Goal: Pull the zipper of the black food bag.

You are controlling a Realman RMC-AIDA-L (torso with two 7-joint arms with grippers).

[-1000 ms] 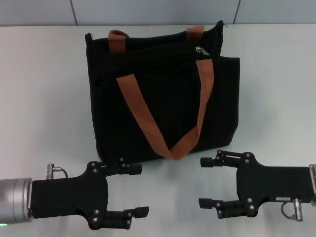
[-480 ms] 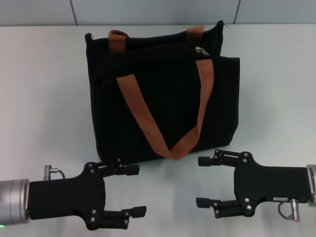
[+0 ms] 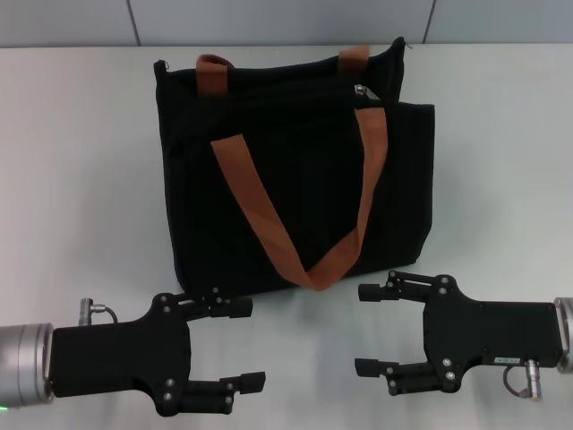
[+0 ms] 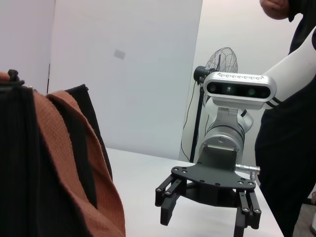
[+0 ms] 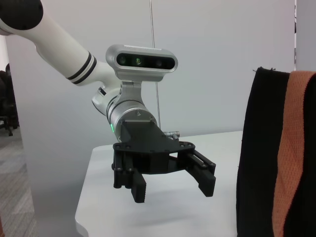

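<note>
The black food bag (image 3: 295, 170) stands on the white table with two orange-brown straps (image 3: 269, 224). Its small silver zipper (image 3: 362, 90) sits at the top right of the zip track. My left gripper (image 3: 246, 345) is open, low at the front left, just in front of the bag's near bottom edge. My right gripper (image 3: 365, 330) is open at the front right, also in front of the bag. The left wrist view shows the bag (image 4: 24, 168) and the right gripper (image 4: 207, 212). The right wrist view shows the bag (image 5: 271, 153) and the left gripper (image 5: 170, 185).
The white table (image 3: 81, 179) spreads to both sides of the bag and ends at a grey wall behind. In the left wrist view a fan (image 4: 217, 64) and a person in black (image 4: 291, 148) stand beyond the table.
Both grippers have hardly moved. The bag has not moved.
</note>
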